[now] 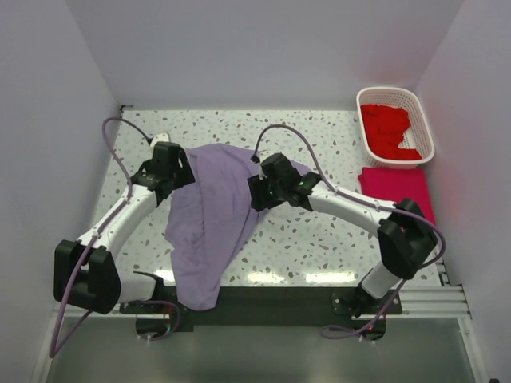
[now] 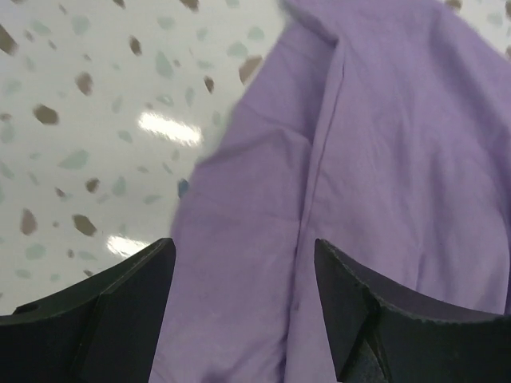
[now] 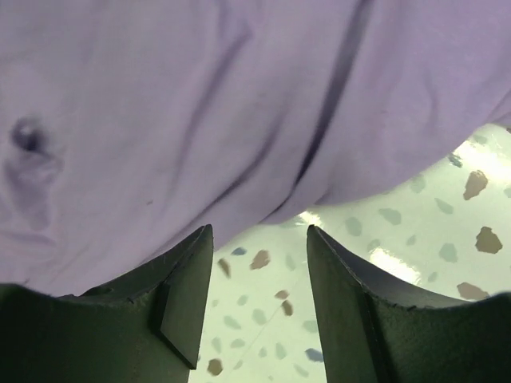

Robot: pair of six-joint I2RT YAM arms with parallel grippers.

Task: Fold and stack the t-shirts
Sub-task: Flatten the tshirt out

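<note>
our left gripper (image 2: 243, 249) stands wide open over the lavender t-shirt (image 2: 375, 159), and our right gripper (image 3: 259, 233) is parted too at the shirt's edge, neither pinching anything. the shirt lies rumpled across the middle of the speckled table (image 1: 319, 239), its lower end hanging over the near edge. at the far right, red t-shirts (image 1: 387, 128) fill the white basket (image 1: 425, 132), with a crimson-pink t-shirt (image 1: 395, 185) folded just in front of it.

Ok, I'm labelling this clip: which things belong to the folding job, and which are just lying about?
Job: pale lavender fabric t-shirt; folded crimson-pink fabric t-shirt; bright red fabric t-shirts.
Lying about: white plastic lattice basket; speckled table.
</note>
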